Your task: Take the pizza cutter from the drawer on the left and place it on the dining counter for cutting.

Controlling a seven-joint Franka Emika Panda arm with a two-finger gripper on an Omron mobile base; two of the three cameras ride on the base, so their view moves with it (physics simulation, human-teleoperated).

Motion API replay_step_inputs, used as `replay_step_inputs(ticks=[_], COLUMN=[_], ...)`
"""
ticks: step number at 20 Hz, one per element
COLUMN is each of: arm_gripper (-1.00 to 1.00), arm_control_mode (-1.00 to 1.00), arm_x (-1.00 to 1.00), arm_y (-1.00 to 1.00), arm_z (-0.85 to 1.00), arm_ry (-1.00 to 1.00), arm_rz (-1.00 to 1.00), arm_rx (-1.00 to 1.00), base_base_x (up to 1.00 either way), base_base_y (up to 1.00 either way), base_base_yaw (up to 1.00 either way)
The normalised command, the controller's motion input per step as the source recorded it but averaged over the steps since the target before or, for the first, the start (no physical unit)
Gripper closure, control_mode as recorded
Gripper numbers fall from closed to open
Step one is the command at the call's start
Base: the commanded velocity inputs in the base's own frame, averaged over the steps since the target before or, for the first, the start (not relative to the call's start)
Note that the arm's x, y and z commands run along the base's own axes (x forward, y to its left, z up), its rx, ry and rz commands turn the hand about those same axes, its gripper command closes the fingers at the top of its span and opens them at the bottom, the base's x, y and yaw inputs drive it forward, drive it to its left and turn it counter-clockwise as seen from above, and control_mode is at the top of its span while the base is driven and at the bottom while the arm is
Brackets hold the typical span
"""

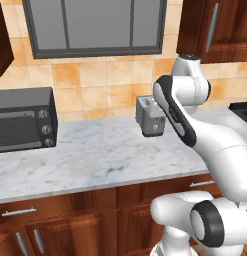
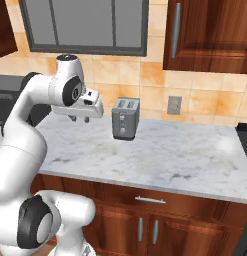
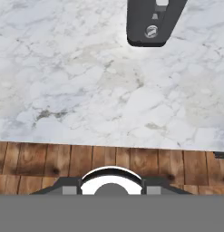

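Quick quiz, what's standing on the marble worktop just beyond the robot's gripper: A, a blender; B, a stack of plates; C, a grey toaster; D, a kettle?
C: a grey toaster with two top slots stands on the marble worktop, beyond the gripper.

No legible text, labels, brands or numbers on any surface; the toaster oven knobs and the toaster front carry no readable markings, and the wall outlet plate is blank
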Motion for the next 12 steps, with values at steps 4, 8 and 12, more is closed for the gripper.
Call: replay_step_inputs(ticks=[4, 8, 12], arm_gripper=[-1.00, -1.00, -1.00], arm_control_mode=[-1.00, -1.00, -1.00], arm_x=[-0.31, -0.95, -0.88], arm_y=[0.18, 0.83, 1.00], arm_z=[0.00, -0.04, -0.19], arm_ry=[0.00, 0.00, 0.00], arm_rz=[0.01, 0.11, 0.18], arm_rx=[0.00, -0.04, -0.17], base_base_x=[0.00, 0.00, 0.00], base_base_y=[0.00, 0.00, 0.00], base_base_yaw=[0.00, 0.00, 0.00])
